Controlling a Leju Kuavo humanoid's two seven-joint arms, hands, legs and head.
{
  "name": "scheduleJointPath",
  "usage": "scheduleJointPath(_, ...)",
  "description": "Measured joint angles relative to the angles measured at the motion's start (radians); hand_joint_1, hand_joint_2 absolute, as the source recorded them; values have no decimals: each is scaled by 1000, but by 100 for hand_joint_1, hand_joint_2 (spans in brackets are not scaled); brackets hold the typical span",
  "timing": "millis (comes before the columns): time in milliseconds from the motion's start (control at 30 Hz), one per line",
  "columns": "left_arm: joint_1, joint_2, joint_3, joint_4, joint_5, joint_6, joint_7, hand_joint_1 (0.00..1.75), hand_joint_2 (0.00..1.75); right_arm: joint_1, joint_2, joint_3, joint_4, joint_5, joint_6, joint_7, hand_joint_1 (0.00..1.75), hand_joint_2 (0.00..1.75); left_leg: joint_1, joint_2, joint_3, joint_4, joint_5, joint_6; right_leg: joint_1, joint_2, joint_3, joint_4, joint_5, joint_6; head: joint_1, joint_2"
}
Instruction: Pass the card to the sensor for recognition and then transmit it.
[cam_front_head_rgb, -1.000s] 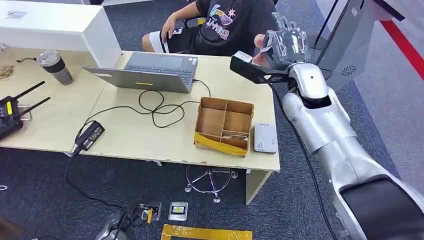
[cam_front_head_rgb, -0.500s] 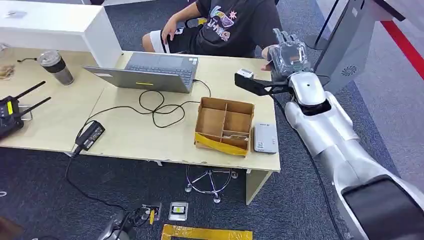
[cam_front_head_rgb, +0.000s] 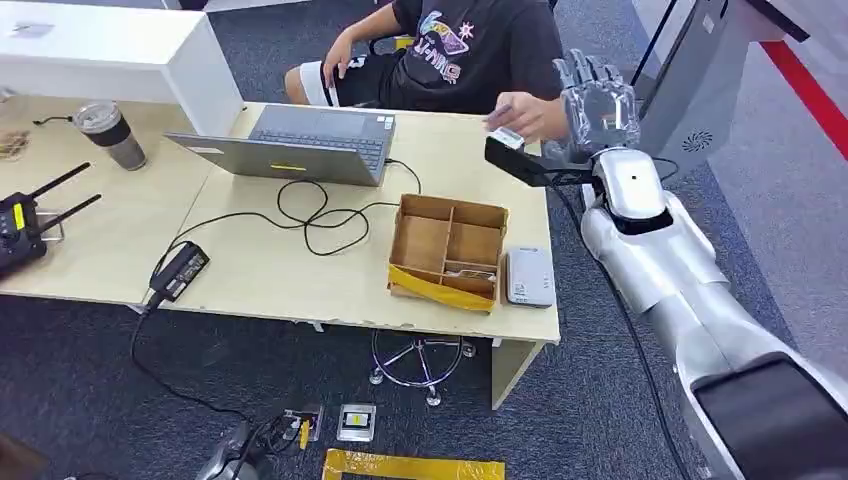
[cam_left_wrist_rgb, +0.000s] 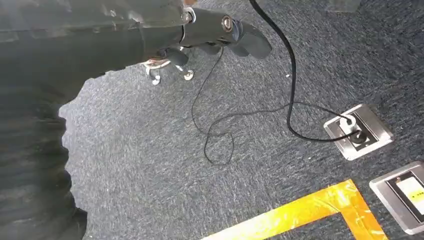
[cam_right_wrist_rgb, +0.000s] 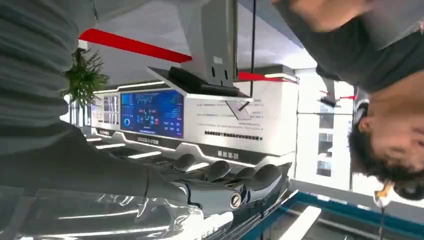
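My right hand (cam_front_head_rgb: 598, 100) is raised past the table's far right corner, fingers spread and straight, holding nothing. Its straight fingers (cam_right_wrist_rgb: 235, 186) have nothing between them in the right wrist view. Just left of it, a person's hand (cam_front_head_rgb: 532, 118) pinches the thin card (cam_front_head_rgb: 498, 112), clear of my hand. The white sensor (cam_front_head_rgb: 529, 275) lies flat at the table's front right, beside a cardboard box (cam_front_head_rgb: 448, 248). My left hand (cam_left_wrist_rgb: 210, 30) hangs over the carpet with loose fingers, holding nothing.
A seated person in a dark shirt (cam_front_head_rgb: 460, 50) is behind the table. A laptop (cam_front_head_rgb: 305, 143), looped black cables (cam_front_head_rgb: 315, 215), a power brick (cam_front_head_rgb: 180, 270), a tumbler (cam_front_head_rgb: 110, 133) and a radio (cam_front_head_rgb: 20, 228) lie on the table (cam_front_head_rgb: 250, 270). A grey kiosk (cam_front_head_rgb: 700, 80) stands at the right.
My right hand has drifted right and spread its fingers. The person's hand, first at my fingers, has drawn away to the left with the card.
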Motion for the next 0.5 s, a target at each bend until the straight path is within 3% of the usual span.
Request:
scheduleJointPath(133, 7, 5, 0, 0, 5, 8, 6, 0, 175, 0, -11, -35, -5, -92, -81, -72, 0, 175, 0, 0, 0, 0, 0, 0, 0, 0, 0, 0, 0, 0, 0, 0)
scheduleJointPath(267, 28, 16, 0, 0, 34, 20, 5, 0, 175, 19, -30, -80, -57, -236, -35, -142, 0, 175, 0, 0, 0, 0, 0, 0, 0, 0, 0, 0, 0, 0, 0, 0)
scheduleJointPath(367, 50, 28, 0, 0, 43, 23, -6, 0, 175, 94, -61, -105, -198, -351, 84, -97, 0, 175, 0, 0, 0, 0, 0, 0, 0, -1, 0, 0, 0, 0, 1, 0)
scheduleJointPath(500, 72, 40, 0, 0, 49, 24, -8, 0, 175, 188, -108, -131, -429, -397, 175, -17, 0, 175, 0, 0, 1, 0, 0, 0, 0, -1, 1, 0, 0, 0, 0, 0)
